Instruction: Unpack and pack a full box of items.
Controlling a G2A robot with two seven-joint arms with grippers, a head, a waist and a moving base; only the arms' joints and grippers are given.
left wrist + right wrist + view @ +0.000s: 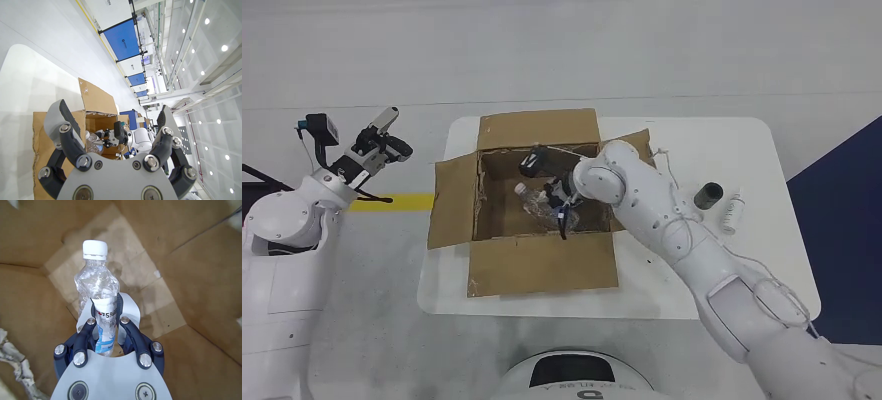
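An open cardboard box [538,130] with its flaps spread sits on the white table [732,270]. Inside it, my right gripper [105,308] is shut on a clear plastic bottle [97,283] with a white cap and a blue-and-white label, held above the box floor [132,275]. In the top view the same bottle [536,198] and right gripper [560,200] are in the middle of the box. My left gripper [113,115] stands open and empty off the table's left side, also visible as the left gripper [387,133], facing the box [94,106].
A dark cylinder [708,195] and a small white bottle [732,212] lie on the table right of the box. Torn cardboard runs along one edge of the box. The box's front flap [542,262] hangs toward the table's near edge.
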